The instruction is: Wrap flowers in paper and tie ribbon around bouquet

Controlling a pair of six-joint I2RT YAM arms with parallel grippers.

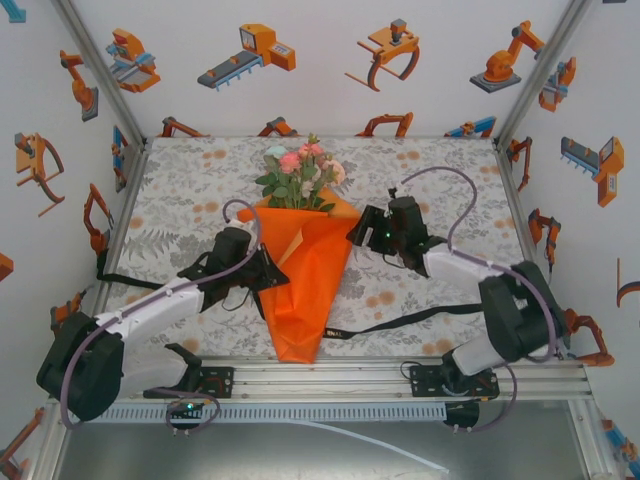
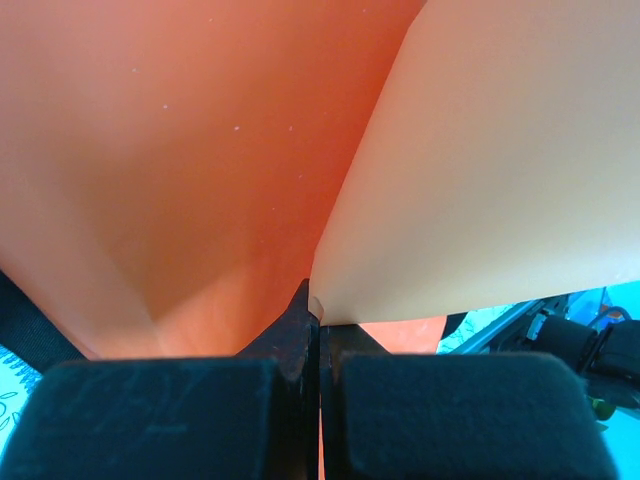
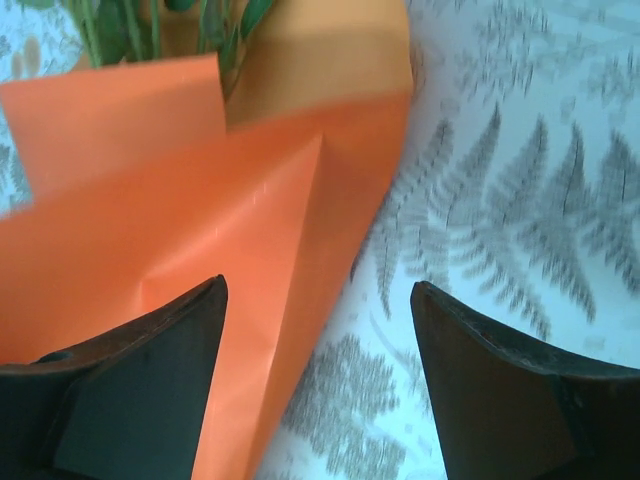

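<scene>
The bouquet lies mid-table: the orange paper is rolled into a cone, tip toward me, and the flowers stick out of its far wide end. My left gripper is at the cone's left edge; in the left wrist view its jaws are shut on the corner of a paper flap. My right gripper stands open at the cone's right edge. One of its fingers is over the paper, the other over the cloth, and nothing is held. Green stems show at the top. The black ribbon runs across the table under the cone.
A grey floral tablecloth covers the table, with white printed walls on three sides. The ribbon's left stretch passes under my left arm. An aluminium rail with both arm bases runs along the near edge.
</scene>
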